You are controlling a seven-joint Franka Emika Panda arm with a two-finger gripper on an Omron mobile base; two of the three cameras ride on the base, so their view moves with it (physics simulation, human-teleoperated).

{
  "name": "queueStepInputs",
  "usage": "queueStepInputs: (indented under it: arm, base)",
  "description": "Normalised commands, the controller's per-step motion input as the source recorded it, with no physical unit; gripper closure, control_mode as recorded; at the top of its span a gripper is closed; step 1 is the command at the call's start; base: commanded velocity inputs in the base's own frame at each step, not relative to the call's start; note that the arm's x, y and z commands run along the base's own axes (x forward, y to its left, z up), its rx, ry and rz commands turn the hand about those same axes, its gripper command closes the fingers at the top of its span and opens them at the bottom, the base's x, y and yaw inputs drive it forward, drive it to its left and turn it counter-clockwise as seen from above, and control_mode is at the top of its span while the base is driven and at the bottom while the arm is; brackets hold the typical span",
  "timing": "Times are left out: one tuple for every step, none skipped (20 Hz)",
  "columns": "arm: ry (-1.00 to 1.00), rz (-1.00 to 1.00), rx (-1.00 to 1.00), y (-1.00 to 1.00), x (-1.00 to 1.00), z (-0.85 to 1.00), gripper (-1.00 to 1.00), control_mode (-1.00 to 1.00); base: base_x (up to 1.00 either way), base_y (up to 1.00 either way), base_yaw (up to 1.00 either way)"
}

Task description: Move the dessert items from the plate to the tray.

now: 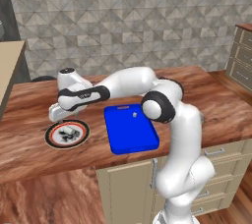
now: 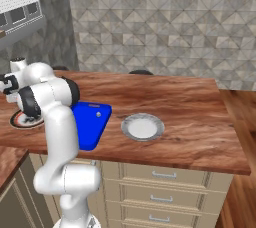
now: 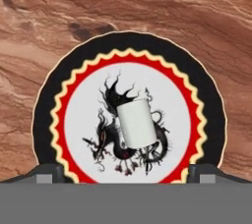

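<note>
The plate (image 1: 51, 136) lies near the counter's front left, with a dark rim and a whitish centre bearing dark marks. Seen from the hand, one dessert item (image 3: 137, 122), a stubby pale lump, rests on the plate (image 3: 78, 120) over the dragon drawing. My gripper (image 1: 63, 121) hangs open just above the plate, pointing down, with the lump between and ahead of the fingertips (image 3: 49, 174) and nothing held. To the plate's right lies the blue tray (image 1: 129, 134), and a tiny pale dessert item (image 1: 135, 115) sits on it near the far end. The right base view also has the tray (image 2: 90, 129) and that morsel (image 2: 98, 114).
A round dish (image 2: 142, 127) with a white centre and a grey patterned rim sits on the wooden counter right of the tray. The counter's front edge runs just below the plate, with drawers (image 1: 216, 164) under it. A tiled wall stands behind. My own arm arches over the tray's far end.
</note>
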Motion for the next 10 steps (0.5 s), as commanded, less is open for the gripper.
queueStepInputs:
  arm:
    - [0.00, 0.00, -0.05, 0.00, 0.00, -0.26, -1.00, -1.00]
    - [-0.02, 0.00, -0.07, 0.00, 0.00, -0.16, -1.00, -1.00]
    - [-0.01, 0.00, -0.08, 0.00, 0.00, -0.06, -1.00, -1.00]
    - [-0.01, 0.00, -0.08, 0.00, 0.00, -0.07, -1.00, -1.00]
    - [0.00, 0.00, -0.08, 0.00, 0.00, -0.10, -1.00, -1.00]
    - [0.00, 0.00, -0.07, 0.00, 0.01, -0.14, -1.00, -1.00]
    - [0.00, 0.00, -0.06, 0.00, 0.00, -0.17, -1.00, -1.00]
    - [0.00, 0.00, -0.04, 0.02, 0.00, -0.13, -1.00, -1.00]
    - [0.00, 0.00, -0.04, 0.11, 0.00, -0.13, -1.00, -1.00]
    - [0.00, 0.00, -0.03, 0.13, 0.00, -0.20, -1.00, -1.00]
  base:
    - [0.00, 0.00, 0.00]
    - [0.00, 0.00, 0.00]
    - [0.00, 0.00, 0.00]
    - [0.00, 0.00, 0.00]
    - [0.00, 0.00, 0.00]
    - [0.00, 0.00, 0.00]
    - [0.00, 0.00, 0.00]
    - [0.00, 0.00, 0.00]
    - [0.00, 0.00, 0.00]
    - [0.00, 0.00, 0.00]
